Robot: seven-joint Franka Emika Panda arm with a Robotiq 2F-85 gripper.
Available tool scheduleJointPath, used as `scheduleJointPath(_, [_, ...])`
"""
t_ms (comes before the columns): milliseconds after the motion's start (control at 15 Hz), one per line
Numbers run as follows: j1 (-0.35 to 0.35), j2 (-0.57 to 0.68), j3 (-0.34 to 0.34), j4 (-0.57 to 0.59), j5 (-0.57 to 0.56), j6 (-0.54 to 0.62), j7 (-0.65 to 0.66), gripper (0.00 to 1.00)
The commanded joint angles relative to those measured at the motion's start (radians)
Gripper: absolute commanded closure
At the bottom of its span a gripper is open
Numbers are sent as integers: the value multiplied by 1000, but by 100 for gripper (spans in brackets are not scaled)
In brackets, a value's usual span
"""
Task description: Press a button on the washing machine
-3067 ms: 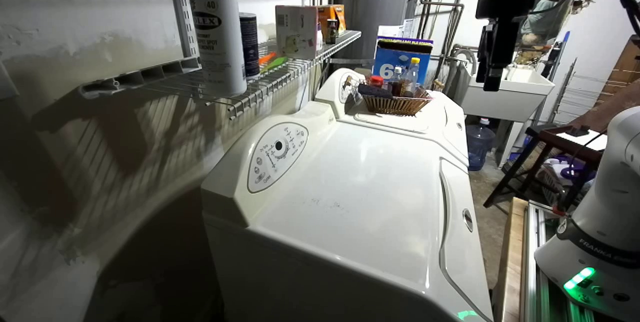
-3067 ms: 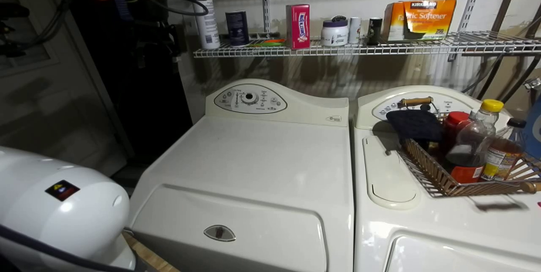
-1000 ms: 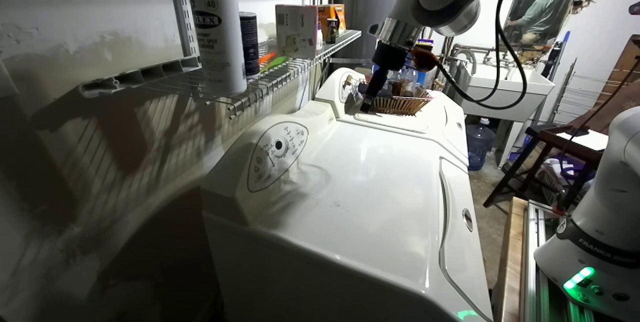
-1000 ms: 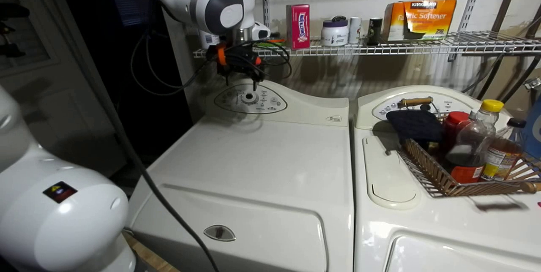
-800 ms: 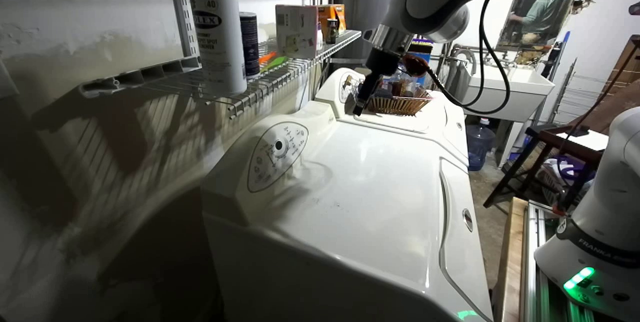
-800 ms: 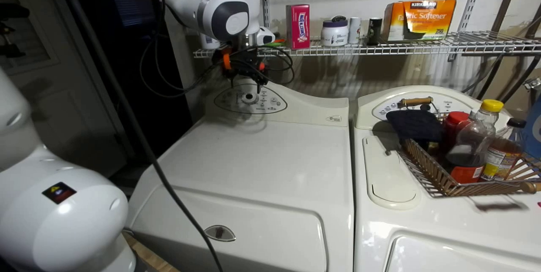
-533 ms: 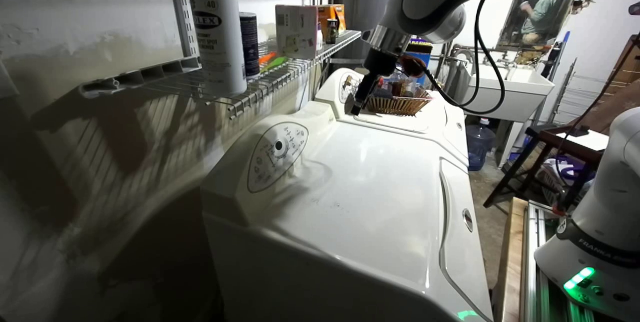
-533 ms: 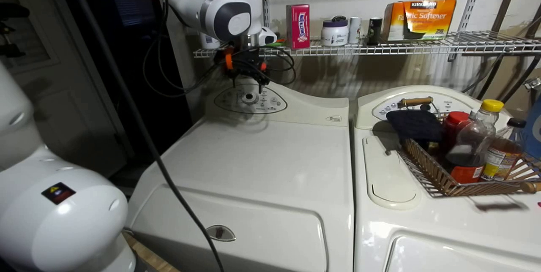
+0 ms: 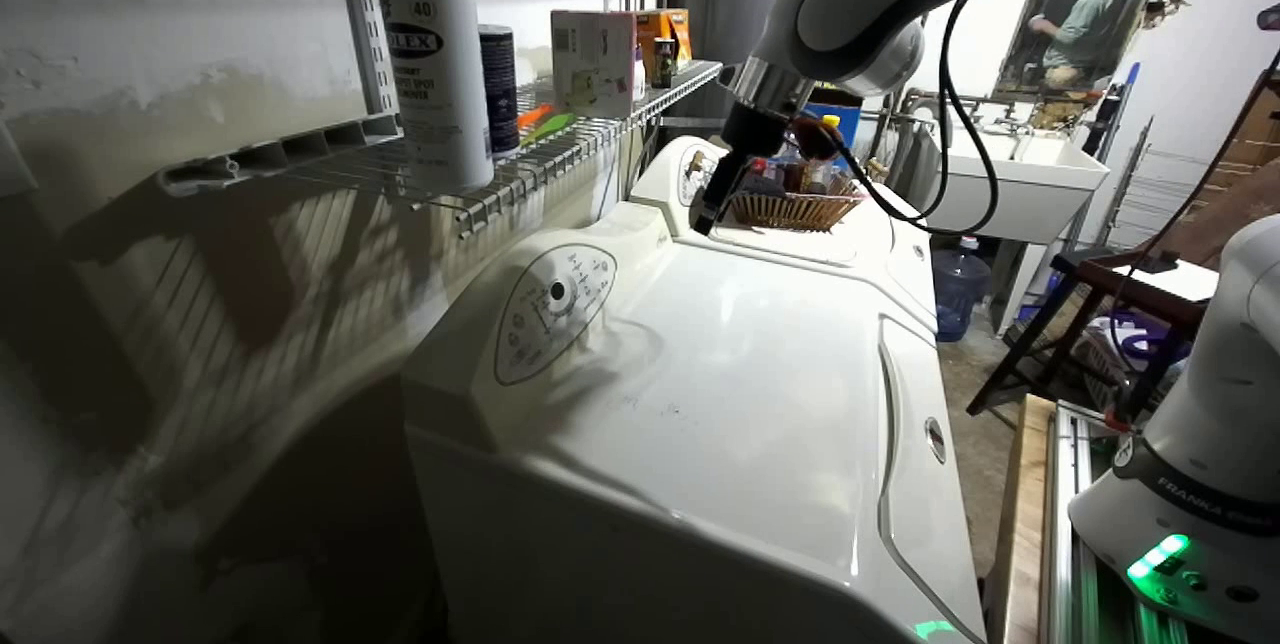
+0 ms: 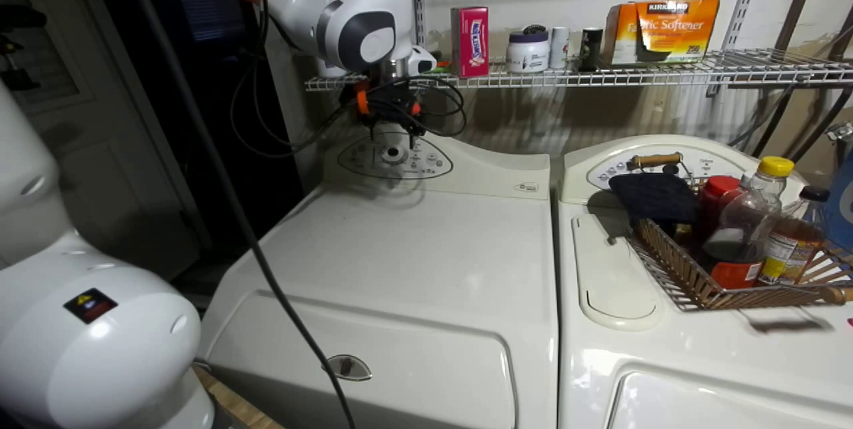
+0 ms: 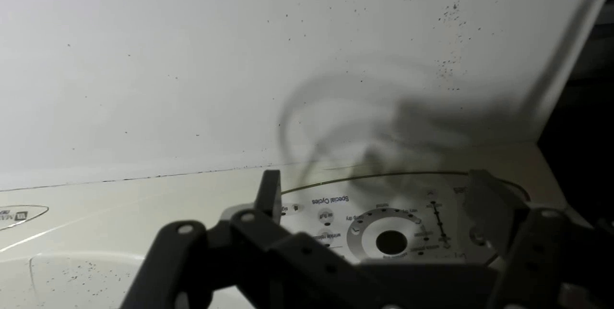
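The gripper (image 11: 376, 179), spread wide and empty, hangs apart from the control panel (image 10: 414, 166) of the washing machine (image 10: 413, 242) below it. I'd bring the fingers (image 11: 270, 195) together first, aim their tips at one button (image 11: 326, 216), then push gently and squarely.

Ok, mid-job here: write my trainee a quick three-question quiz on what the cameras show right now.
1. In the wrist view, what shows between the fingers of the gripper? A: the sink; B: the round dial; C: the basket.
2. True or false: the gripper is clamped shut.
3. Fill in: on the wire shelf, the pink box stands next to a white jar with a ____ lid.

Key: 1. B. 2. False, it is open. 3. Purple.
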Motion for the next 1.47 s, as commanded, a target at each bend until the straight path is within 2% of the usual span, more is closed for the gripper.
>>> scheduleJointPath(0, [-27, 121, 35, 56, 1, 112, 39, 32])
scheduleJointPath(200, [-43, 204, 54, 88, 0, 187, 65, 56])
scheduleJointPath(600, [-85, 324, 112, 157, -7, 313, 76, 97])
scheduleJointPath(733, [-95, 354, 126, 176, -20, 351, 82, 100])
scheduleJointPath(1400, [-130, 448, 162, 247, -59, 438, 105, 100])
